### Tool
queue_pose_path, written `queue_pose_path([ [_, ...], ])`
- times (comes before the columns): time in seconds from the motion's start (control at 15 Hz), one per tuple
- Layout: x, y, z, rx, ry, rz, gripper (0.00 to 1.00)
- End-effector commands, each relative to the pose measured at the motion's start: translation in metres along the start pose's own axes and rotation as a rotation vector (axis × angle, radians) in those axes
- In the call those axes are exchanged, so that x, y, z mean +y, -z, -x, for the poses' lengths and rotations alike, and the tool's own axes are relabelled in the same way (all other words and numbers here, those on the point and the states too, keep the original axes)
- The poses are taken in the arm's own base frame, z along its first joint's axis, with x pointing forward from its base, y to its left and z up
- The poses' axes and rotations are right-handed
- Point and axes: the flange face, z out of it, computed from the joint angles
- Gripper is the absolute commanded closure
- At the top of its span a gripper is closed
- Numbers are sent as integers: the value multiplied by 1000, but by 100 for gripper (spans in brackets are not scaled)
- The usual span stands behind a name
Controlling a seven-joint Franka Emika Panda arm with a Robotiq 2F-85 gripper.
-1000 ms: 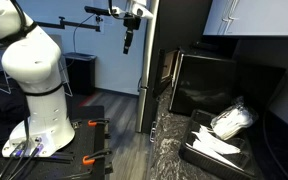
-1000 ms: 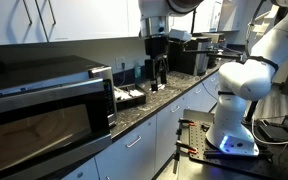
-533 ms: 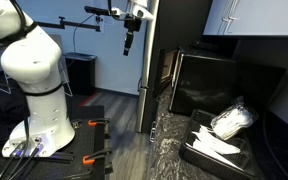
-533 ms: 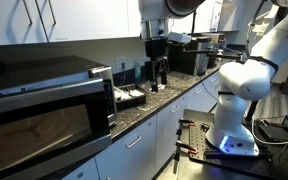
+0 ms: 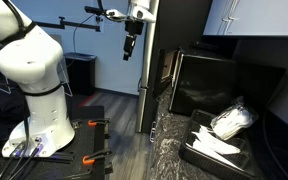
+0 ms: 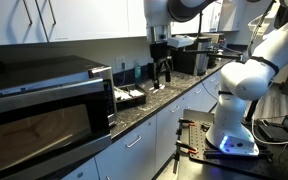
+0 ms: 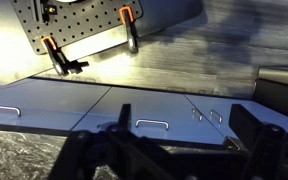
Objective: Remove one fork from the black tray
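The black tray [image 5: 197, 150] lies on the dark stone counter and holds several white plastic forks [image 5: 219, 145]. In an exterior view the tray [image 6: 132, 99] sits beside the microwave with white pieces in it. My gripper [image 5: 128, 47] hangs in the air, well away from the tray and off to the side of the counter. In an exterior view the gripper [image 6: 162, 74] hangs above the counter past the tray. In the wrist view the gripper [image 7: 167, 138] is open and empty, its two dark fingers spread wide. The tray is out of the wrist view.
A clear bag of white cutlery [image 5: 232, 118] sits in the back of the tray against a glossy black appliance [image 5: 224, 80]. The microwave [image 6: 44, 105] stands on the counter [image 6: 159, 103]. Below are grey cabinet fronts with handles [image 7: 149, 125] and a perforated base plate with clamps [image 7: 84, 35].
The gripper has shifted slightly sideways, a little further from the tray. It stays open and empty. Nothing on the counter moved.
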Motion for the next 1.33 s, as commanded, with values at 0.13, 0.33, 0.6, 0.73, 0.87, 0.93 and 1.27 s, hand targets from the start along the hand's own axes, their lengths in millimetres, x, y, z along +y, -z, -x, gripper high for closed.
queue_pose_path([
  [0.13,49,-2,5,41,-189,-30,0],
  [0.33,79,-2,0,63,-322,-77,0],
  [0.6,124,1,-11,93,-489,-133,0],
  [0.73,145,4,-19,115,-564,-164,0],
  [0.87,168,8,-27,144,-641,-185,0],
  [0.93,174,9,-33,161,-690,-203,0],
  [1.27,178,12,-34,159,-681,-214,0],
])
